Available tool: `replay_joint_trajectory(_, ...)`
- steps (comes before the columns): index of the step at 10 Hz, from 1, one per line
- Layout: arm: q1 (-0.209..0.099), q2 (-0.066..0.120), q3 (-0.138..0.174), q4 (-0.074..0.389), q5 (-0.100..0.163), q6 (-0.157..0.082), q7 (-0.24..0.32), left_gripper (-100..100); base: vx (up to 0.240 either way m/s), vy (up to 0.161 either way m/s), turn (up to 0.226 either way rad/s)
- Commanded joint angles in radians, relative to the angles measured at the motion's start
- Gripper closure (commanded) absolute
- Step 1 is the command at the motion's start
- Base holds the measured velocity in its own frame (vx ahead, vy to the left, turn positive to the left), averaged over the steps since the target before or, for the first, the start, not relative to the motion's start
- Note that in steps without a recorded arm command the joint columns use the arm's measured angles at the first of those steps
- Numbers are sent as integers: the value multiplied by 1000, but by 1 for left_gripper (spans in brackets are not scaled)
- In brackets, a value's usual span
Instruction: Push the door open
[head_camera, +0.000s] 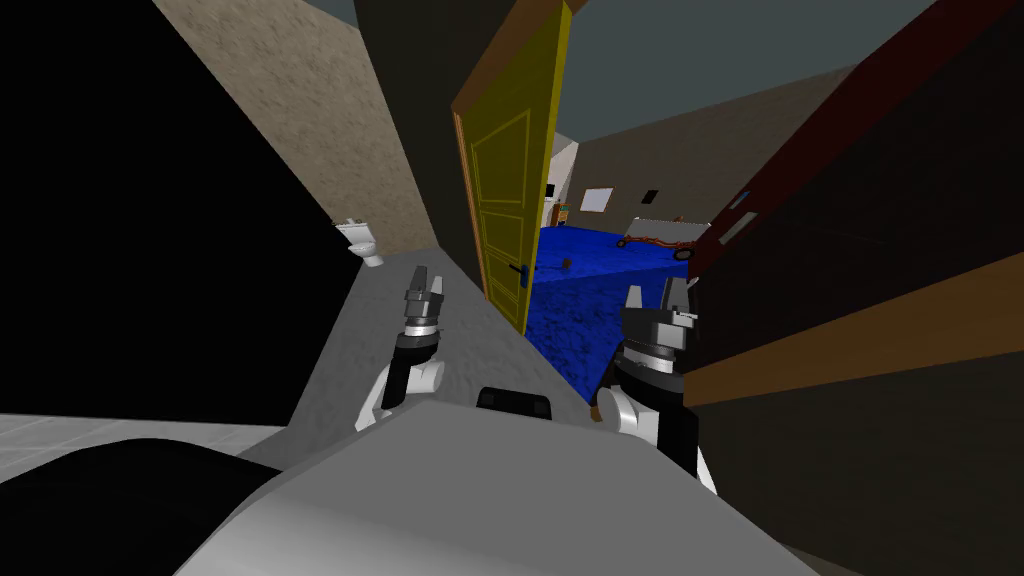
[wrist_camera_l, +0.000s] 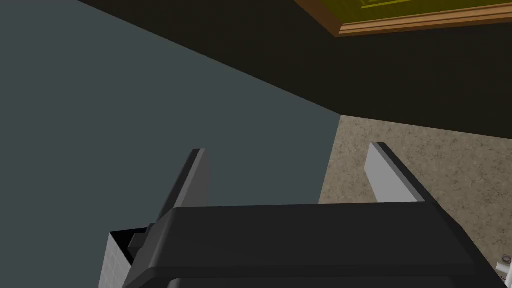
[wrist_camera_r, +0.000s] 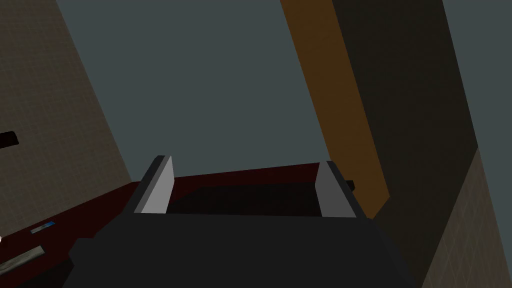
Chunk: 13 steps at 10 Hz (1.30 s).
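We see the yellow door (head_camera: 505, 200) swung partly open ahead, between our arms and apart from both; our left end effector (head_camera: 427, 281) and right end effector (head_camera: 650, 295) have fingers spread wide, holding nothing

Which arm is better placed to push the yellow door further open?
Probably left: the left gripper, open, is nearer the door; the right gripper sits beside a dark red wall.

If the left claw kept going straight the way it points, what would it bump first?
Likely the grey ceiling, close to the speckled wall: the left claw points up there and nothing nearer shows. The yellow door lies off to the side.
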Motion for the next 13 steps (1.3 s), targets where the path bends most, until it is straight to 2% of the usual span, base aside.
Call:
replay_joint_trajectory(1, -17, 7, -15, 37, 2, 8, 7, -100, 57, -48, -94)
replay_joint_trajectory(2, -17, 7, -15, 37, 2, 8, 7, -100, 118, 83, -81)
replay_joint_trajectory(8, -71, 27, -63, 149, 10, 35, 30, -100, 113, 81, -84)
replay_joint_trajectory(13, -126, 43, -111, 264, 17, 61, 54, -100, 88, 80, -105)
